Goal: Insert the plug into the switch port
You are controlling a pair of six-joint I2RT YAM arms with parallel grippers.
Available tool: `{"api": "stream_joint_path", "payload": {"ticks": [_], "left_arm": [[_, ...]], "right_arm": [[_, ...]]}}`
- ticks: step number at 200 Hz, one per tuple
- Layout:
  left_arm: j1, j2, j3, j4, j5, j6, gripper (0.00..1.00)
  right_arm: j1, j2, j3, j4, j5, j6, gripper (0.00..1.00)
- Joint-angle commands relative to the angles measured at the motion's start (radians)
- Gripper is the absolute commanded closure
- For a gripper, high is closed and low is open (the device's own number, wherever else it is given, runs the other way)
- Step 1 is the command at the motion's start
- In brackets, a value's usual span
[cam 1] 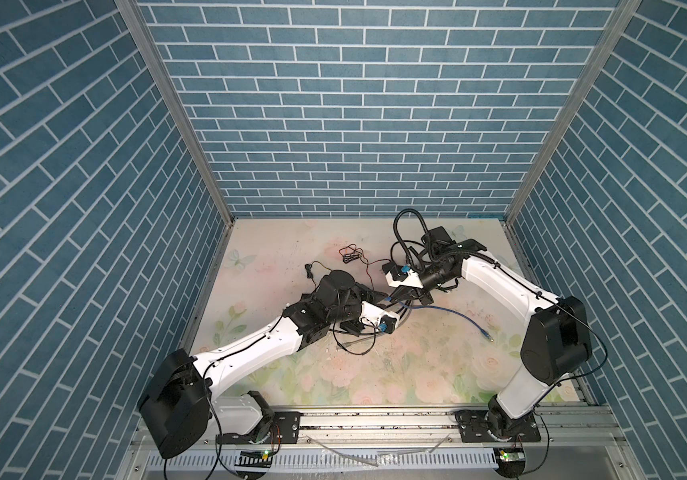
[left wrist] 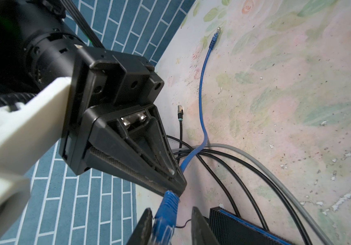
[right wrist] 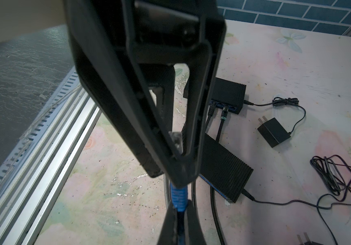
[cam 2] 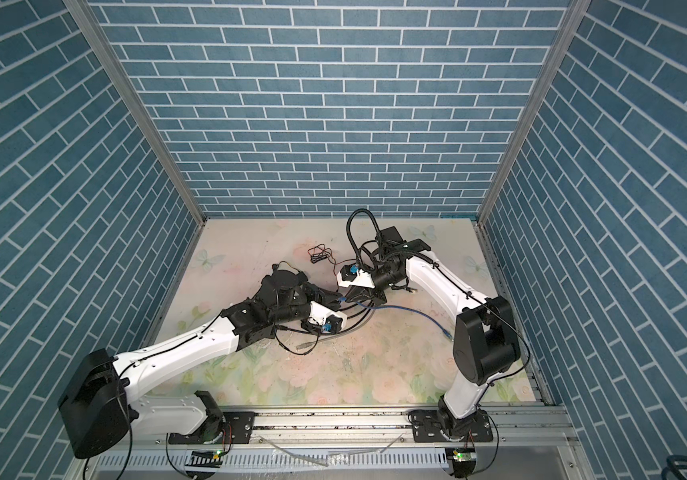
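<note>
Matt ribbed black switch (right wrist: pixel 225 169); smooth blue plastic plug (left wrist: pixel 166 210).

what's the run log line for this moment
right gripper: shut on blue cable behind plug | left gripper: open around plug, not clamped | ribbed switch: plug not inserted

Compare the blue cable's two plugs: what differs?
The free plug lies untouched on the mat; the held plug has the right gripper clamped on its boot. The free plug has nothing around it; the held plug sits between the fingers of the left gripper. Both have blue boots.
</note>
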Motion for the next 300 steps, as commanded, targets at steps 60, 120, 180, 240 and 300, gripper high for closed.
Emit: {"api": "stream_joint_path", "payload": {"ticks": [60, 120, 180, 240, 300], "left_arm": [[0.003, 0.041, 0.065, -0.067, -0.019, 0.068, 0.68], [0.003, 0.038, 0.08, -0.109, -0.043, 0.132, 0.77], [0.003, 0.045, 0.104, -0.145, -0.033, 0.144, 0.91], [0.008, 0.052, 0.147, -0.193, -0.023, 0.089, 0.92], [0.014, 0.075, 0.18, -0.227, -0.02, -0.027, 0.93]], "right_arm": [[0.0, -0.031, -0.023, -0.025, -0.032, 0.002, 1.0], [-0.001, -0.032, -0.015, -0.032, -0.033, 0.002, 1.0], [-0.001, -0.036, -0.017, -0.036, -0.034, 0.002, 1.0], [-0.001, -0.065, -0.061, 0.024, -0.012, 0.006, 1.0], [-0.001, -0.153, -0.192, 0.238, 0.041, 0.071, 0.83]]}}
